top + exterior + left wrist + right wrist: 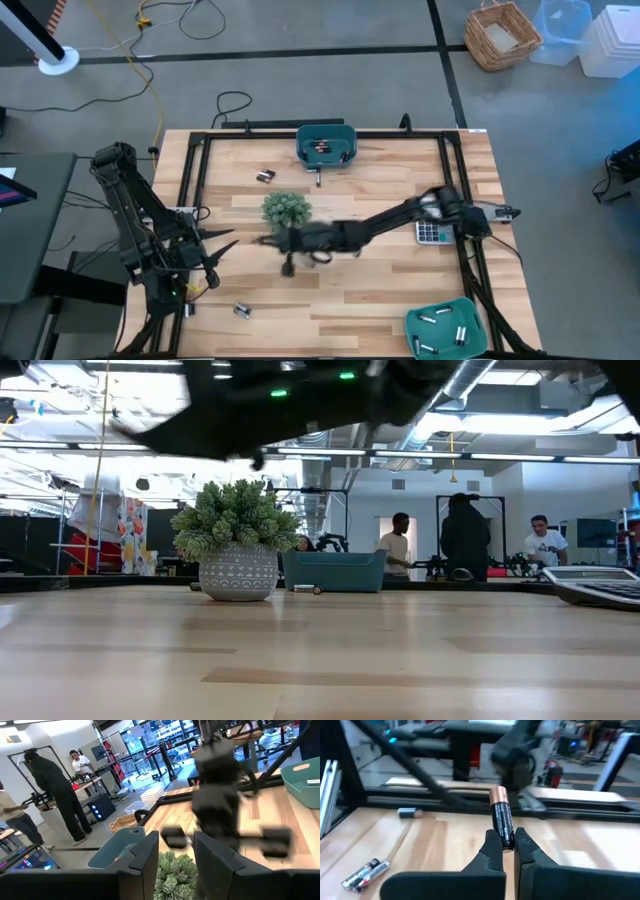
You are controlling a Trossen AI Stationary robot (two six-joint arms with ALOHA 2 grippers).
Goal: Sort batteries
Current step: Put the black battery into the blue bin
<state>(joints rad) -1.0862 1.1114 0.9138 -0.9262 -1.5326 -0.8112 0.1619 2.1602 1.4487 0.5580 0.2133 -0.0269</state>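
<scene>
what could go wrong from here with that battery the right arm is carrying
The right gripper pinches the battery only by its bottom end, most of it standing free above the fingers, so it might tilt or slip out in transit. In the high view that gripper hangs just beside the potted plant, so a careless swing may brush the plant.

Black battery (502,819) with a copper-coloured end — teal bins (327,143), green plant (286,208) in a grey-white patterned pot (238,574).
</scene>
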